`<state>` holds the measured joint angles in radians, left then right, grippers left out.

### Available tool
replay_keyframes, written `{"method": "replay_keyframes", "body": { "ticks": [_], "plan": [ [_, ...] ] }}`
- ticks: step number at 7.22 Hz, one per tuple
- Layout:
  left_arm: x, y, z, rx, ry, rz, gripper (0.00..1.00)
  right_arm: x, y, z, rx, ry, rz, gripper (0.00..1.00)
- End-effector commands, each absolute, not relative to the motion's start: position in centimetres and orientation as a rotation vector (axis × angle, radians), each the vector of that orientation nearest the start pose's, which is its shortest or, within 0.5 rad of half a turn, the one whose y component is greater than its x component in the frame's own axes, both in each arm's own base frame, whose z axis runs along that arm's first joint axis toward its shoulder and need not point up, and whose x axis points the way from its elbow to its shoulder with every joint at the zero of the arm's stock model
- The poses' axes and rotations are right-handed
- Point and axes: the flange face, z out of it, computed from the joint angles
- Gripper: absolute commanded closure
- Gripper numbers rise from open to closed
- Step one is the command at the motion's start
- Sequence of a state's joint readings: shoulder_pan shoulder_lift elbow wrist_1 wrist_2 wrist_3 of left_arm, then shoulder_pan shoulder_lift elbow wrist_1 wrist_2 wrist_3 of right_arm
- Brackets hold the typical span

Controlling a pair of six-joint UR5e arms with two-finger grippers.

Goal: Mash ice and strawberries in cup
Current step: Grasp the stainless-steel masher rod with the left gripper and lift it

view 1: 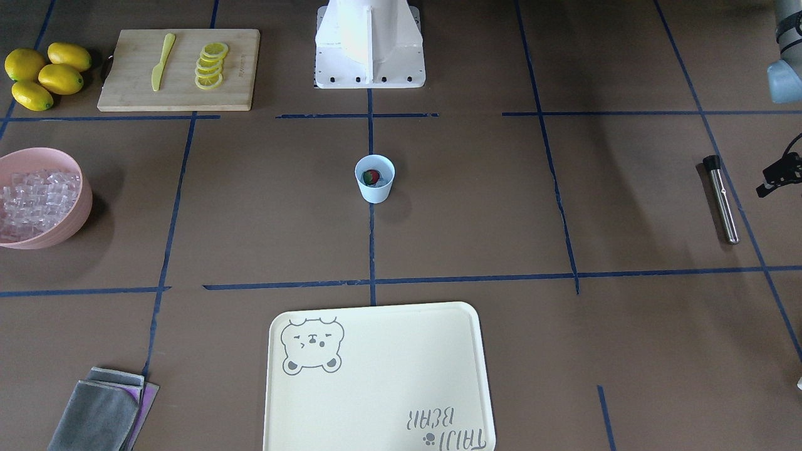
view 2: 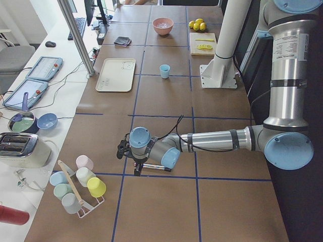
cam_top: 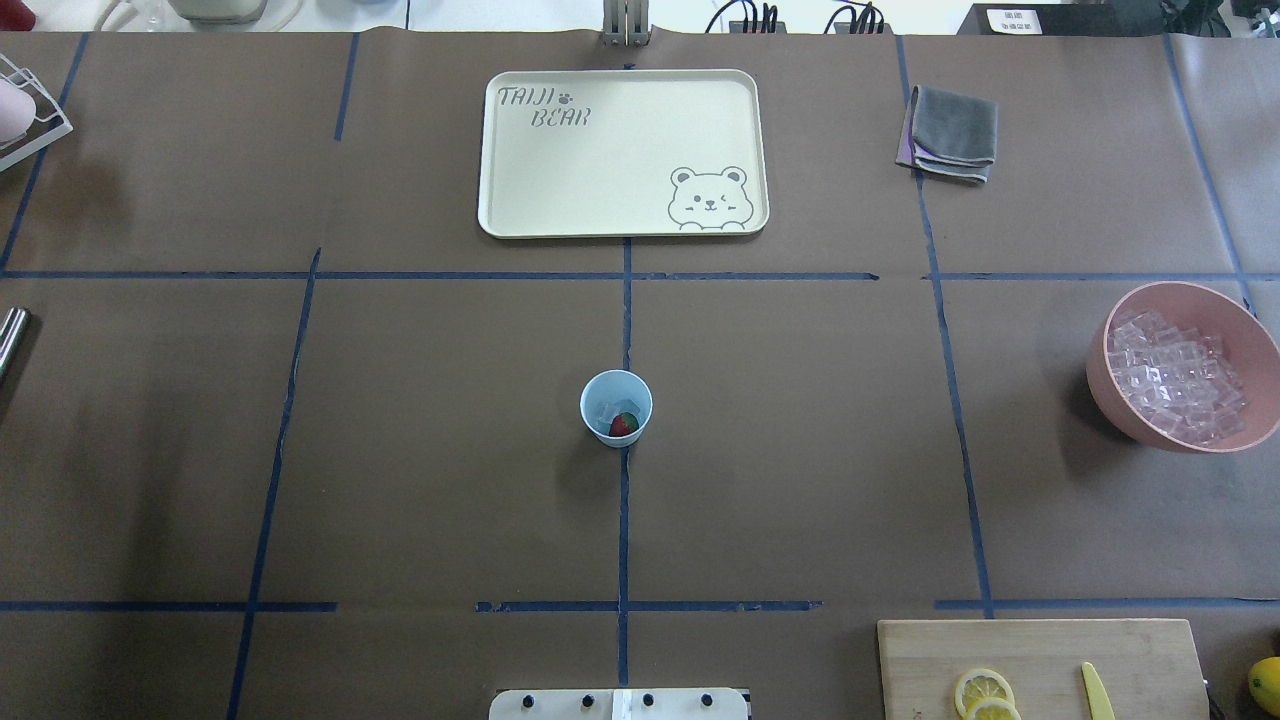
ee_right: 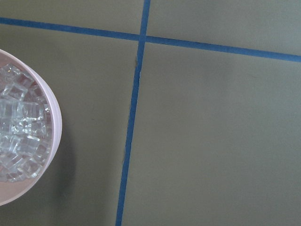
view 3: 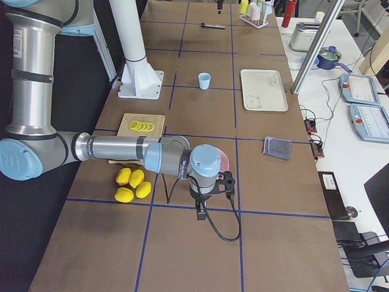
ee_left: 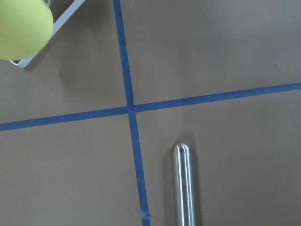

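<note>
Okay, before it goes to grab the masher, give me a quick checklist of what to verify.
1. Cup upright at table centre: ok.
2. Strawberry inside the cup: ok.
3. Ice inside the cup: cannot tell; plenty of ice sits in the pink bowl.
4. Steel rod lying flat on the table, nothing on it: ok.
5. Left gripper above the rod's end: ok; open for the grasp: ok.
6. Right gripper far from the cup: ok.
</note>
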<state>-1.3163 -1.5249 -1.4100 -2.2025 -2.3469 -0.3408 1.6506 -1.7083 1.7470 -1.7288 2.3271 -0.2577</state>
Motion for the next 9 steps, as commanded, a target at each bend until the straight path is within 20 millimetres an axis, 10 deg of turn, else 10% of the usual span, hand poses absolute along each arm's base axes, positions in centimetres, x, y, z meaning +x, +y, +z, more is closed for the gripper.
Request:
{"method": "replay_keyframes", "body": {
  "ticks": [1, 7, 9],
  "plan": [
    [11.0, -47.6, 71.1, 0.172, 0.81, 0.085, 0.0, 9.8, -41.7, 65.4, 0.012, -0.765, -0.124, 0.01],
    [14.1, -47.8, 72.0, 0.162, 0.769, 0.128, 0.12, 9.8, -41.3, 65.6, 0.007, -0.765, -0.123, 0.01],
    [14.5, -48.6, 71.2, 0.173, 0.772, 0.134, 0.98, 9.8, -41.3, 65.6, 0.007, -0.765, -0.123, 0.01]
  ]
}}
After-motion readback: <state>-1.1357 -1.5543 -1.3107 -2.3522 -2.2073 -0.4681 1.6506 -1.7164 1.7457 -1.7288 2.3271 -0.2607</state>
